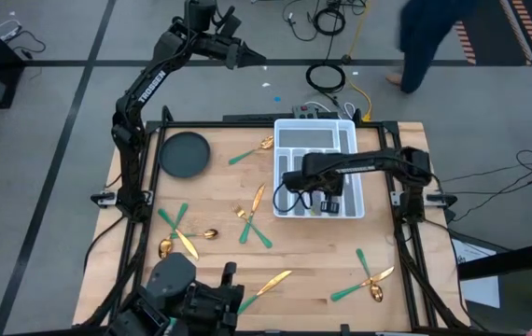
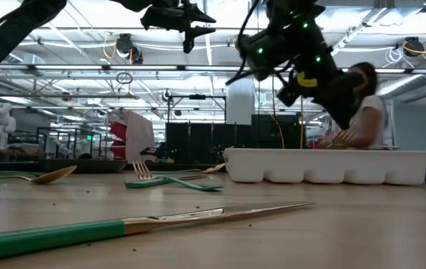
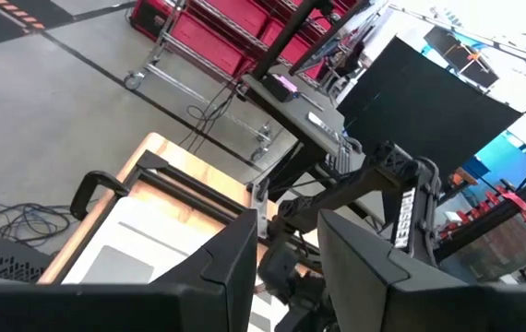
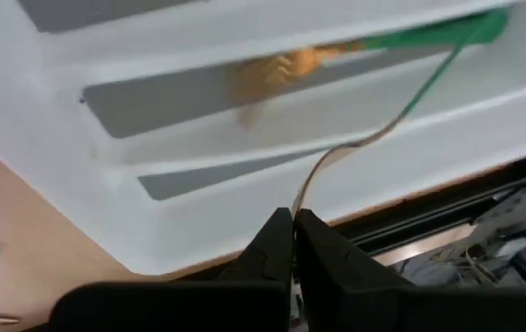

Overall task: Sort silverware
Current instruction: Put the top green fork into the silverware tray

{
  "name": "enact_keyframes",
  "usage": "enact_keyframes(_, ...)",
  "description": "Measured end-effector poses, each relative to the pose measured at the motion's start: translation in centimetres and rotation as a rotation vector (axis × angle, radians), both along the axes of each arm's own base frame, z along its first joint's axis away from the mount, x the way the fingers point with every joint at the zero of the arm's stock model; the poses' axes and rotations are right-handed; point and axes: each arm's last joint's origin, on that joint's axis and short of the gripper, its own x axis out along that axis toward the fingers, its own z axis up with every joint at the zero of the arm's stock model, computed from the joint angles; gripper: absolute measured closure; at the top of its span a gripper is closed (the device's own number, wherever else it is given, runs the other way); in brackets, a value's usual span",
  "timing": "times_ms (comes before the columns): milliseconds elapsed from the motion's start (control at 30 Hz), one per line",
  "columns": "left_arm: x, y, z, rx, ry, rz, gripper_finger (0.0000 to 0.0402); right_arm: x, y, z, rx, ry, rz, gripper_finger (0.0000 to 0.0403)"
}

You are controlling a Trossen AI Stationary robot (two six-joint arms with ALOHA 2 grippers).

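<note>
Nearest, a knife (image 2: 146, 224) flat on the bench (image 1: 313, 271). Mid-bench, loose forks (image 1: 252, 227) and spoons (image 1: 374, 291). Beyond, my right claw (image 4: 292, 221), pinched shut, above the white tray (image 1: 350, 207) holding one fork (image 4: 374, 51). Farthest, my left claw (image 1: 247, 59), half open, empty, raised.

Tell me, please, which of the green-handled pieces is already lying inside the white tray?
The fork seen in the right wrist view: it lies in a compartment of the white tray, just ahead of the shut right gripper. Another piece is held in that gripper; the other pieces seen lie on the wooden table.
</note>
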Motion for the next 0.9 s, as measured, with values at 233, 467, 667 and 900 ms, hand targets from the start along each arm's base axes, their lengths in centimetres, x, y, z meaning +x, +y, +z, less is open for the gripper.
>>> enact_keyframes(233, -0.1, 0.1, 0.0, 0.000, 0.000, 0.003, 0.0279, 0.8, 0.0, -2.0, 0.042, 0.062, 0.002, 0.0403)
enact_keyframes(467, -0.2, 0.1, 0.0, 0.000, -0.001, 0.003, 0.0279, 0.8, 0.0, -2.1, 0.060, 0.066, 0.016, 0.0403)
enact_keyframes(667, -0.2, 0.2, 0.0, 0.000, -0.001, 0.003, 0.0279, 0.9, 0.1, -2.1, 0.101, 0.060, 0.011, 0.0379)
enact_keyframes(900, -0.7, 0.6, 0.0, -0.001, -0.003, 0.014, 0.0279, 0.9, 0.2, -2.1, 0.113, 0.058, 0.016, 0.0310)
